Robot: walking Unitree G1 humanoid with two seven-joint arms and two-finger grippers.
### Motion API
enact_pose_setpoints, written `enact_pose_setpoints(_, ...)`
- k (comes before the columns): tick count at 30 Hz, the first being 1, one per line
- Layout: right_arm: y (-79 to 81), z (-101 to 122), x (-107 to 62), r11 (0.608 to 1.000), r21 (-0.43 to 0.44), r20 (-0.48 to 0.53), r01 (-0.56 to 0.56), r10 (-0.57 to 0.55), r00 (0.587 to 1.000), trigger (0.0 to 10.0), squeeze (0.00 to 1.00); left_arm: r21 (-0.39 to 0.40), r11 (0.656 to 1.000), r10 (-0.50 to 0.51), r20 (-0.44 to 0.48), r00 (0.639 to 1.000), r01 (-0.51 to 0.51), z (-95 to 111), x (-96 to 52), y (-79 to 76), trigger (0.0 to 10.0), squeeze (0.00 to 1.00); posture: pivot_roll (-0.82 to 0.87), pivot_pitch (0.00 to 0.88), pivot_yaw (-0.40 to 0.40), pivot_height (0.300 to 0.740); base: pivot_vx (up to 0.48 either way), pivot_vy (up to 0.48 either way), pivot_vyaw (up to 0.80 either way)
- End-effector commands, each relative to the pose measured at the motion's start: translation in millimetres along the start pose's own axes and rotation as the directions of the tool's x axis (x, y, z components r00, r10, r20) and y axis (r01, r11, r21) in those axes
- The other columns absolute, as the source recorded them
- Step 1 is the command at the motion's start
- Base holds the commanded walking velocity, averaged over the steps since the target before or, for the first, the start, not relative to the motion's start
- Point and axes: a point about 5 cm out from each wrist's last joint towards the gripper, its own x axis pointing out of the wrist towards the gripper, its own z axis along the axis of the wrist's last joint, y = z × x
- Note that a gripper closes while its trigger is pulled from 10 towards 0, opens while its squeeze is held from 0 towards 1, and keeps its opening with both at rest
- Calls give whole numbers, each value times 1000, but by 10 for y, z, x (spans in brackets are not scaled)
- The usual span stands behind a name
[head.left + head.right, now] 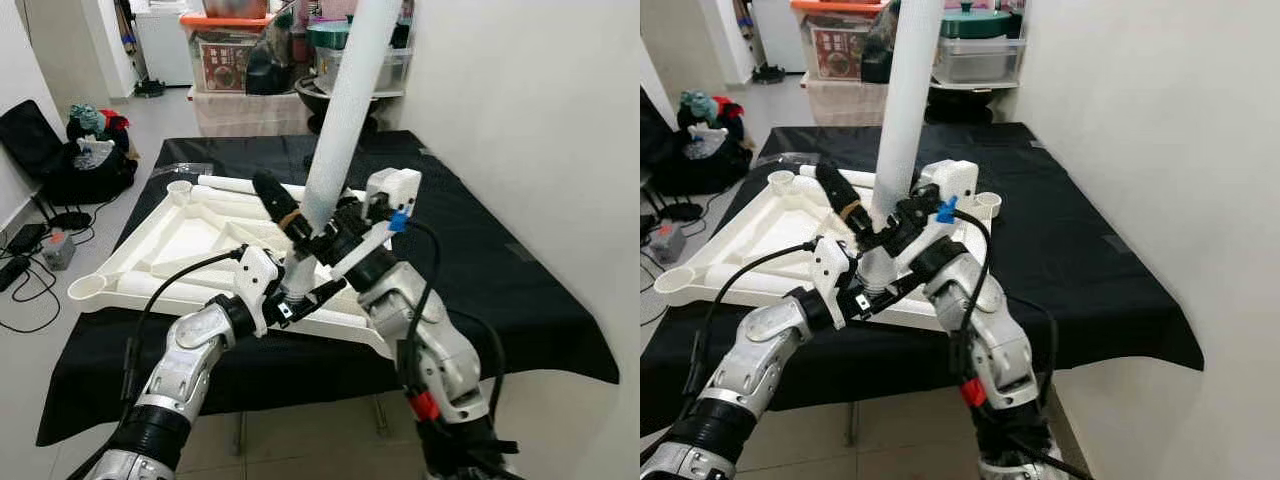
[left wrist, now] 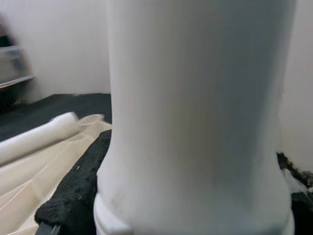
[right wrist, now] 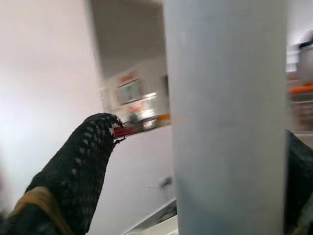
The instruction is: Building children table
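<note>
A white children's tabletop [image 1: 180, 240] lies upside down on the black-covered table [image 1: 490, 260]. A long white table leg [image 1: 345, 110] is held tilted in the air above the tabletop's near edge. My left gripper [image 1: 300, 292] is shut on the leg's base; in the left wrist view the leg [image 2: 195, 112] is pressed by a black finger [image 2: 78, 186]. Higher up, my right gripper [image 1: 312, 218] straddles the leg, open. One finger [image 3: 78, 161] stands off from the leg [image 3: 225, 117]. The other touches it.
A second white leg [image 1: 240, 185] lies along the tabletop's far edge. Round corner sockets [image 1: 88, 288] are at its corners. A white wall runs along the right. Bags [image 1: 85, 150] and cables [image 1: 40, 270] lie on the floor at left. Storage boxes [image 1: 235, 55] stand behind.
</note>
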Motion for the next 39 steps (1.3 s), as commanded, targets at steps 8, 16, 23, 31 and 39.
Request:
enact_pose_setpoints(8, 89, -63, -154, 961, 63, -124, -268, 274, 954, 10000, 1000, 26, 936, -349, -40, 936, 350, 162, -126, -233, 9176, 0, 32, 0, -60, 740, 0, 0, 0)
enact_pose_setpoints(16, -28, -54, -287, 950, 32, -203, -311, 310, 929, 10000, 1000, 13, 850, -519, -144, 843, 526, 230, -430, -233, 7804, 0, 38, 0, -59, 740, 0, 0, 0)
enact_pose_setpoints(23, -58, 2, -298, 956, 29, -164, -293, 294, 942, 0, 1000, -16, 839, -537, -173, 825, 543, 188, -489, -248, 8706, 0, 32, 0, -52, 740, 0, 0, 0)
enact_pose_setpoints(31, 34, -18, -336, 951, 79, -92, -300, 306, 948, 0, 0, -8, 851, -517, -189, 835, 525, 157, -472, -227, 10000, 0, 23, 0, -41, 740, 0, 0, 0)
enact_pose_setpoints(39, 83, -41, -347, 946, 95, -96, -311, 319, 943, 10000, 0, -13, 851, -518, -193, 834, 526, 169, -467, -207, 10000, 0, 19, 0, -36, 740, 0, 0, 0)
